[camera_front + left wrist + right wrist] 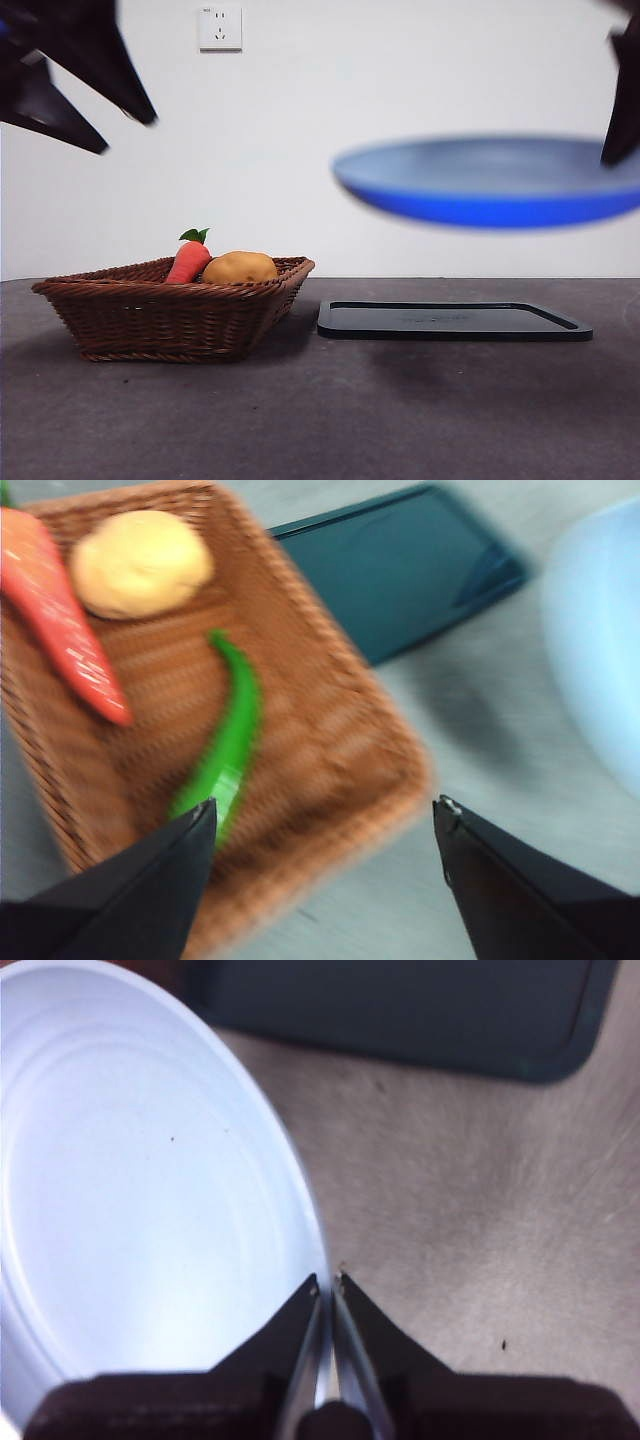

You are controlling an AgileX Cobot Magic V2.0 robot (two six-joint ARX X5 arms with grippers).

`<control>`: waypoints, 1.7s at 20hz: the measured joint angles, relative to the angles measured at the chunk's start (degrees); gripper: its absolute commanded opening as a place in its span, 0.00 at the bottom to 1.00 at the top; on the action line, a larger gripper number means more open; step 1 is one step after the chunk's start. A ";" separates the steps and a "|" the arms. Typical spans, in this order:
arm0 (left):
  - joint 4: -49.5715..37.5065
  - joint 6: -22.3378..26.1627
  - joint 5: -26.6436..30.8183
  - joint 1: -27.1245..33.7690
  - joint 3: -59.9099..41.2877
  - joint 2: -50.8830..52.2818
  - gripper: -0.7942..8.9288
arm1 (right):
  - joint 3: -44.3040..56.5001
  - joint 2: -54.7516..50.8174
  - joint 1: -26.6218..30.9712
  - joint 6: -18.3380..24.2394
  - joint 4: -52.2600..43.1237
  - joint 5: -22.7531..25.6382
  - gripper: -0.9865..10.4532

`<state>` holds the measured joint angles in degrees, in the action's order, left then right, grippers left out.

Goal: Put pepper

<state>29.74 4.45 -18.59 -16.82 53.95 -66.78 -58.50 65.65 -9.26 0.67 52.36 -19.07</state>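
R gripper (pixel 327 1285) clamped on blue plate (pixel 140 1190) rim, held above tray (pixel 455 320). L gripper (pixel 325 815) wide apart over basket (pixel 330 740), above pepper (pixel 228 742).

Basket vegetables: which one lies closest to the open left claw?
The pepper: long, green, its tip beside the left claw; the carrot and potato lie farther.

A dark grey surface (pixel 320 420) carried two items. A brown wicker basket (pixel 150 320) sat beside a flat black tray (pixel 450 322), near but apart.
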 measured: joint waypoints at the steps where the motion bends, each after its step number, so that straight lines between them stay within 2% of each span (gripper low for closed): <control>1: 0.63 1.25 1.70 -0.59 2.80 -4.11 0.47 | 0.00 -2.89 0.00 -0.24 1.01 0.00 0.09; 7: 6.93 7.32 8.22 -1.64 16.76 -23.65 0.47 | 0.00 -11.78 0.00 -0.48 5.16 0.00 0.09; 14: 8.04 10.80 11.19 -2.38 18.51 -35.23 0.47 | 0.00 -12.70 0.00 -0.48 5.90 0.00 0.09; 20: 7.65 12.02 13.46 -3.41 18.53 -38.91 0.46 | 0.00 -12.70 0.00 -0.48 5.90 0.00 0.09; 26: 7.67 12.02 13.73 -3.78 18.80 -39.39 0.19 | 0.00 -12.70 0.00 -0.48 5.90 0.00 0.09; 34: 9.20 12.02 13.94 -3.72 18.80 -36.65 0.17 | 0.00 -12.68 0.00 -0.48 5.90 0.02 0.09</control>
<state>38.94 16.47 -4.64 -20.53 72.75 -103.44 -58.50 52.97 -9.26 0.19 58.26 -19.05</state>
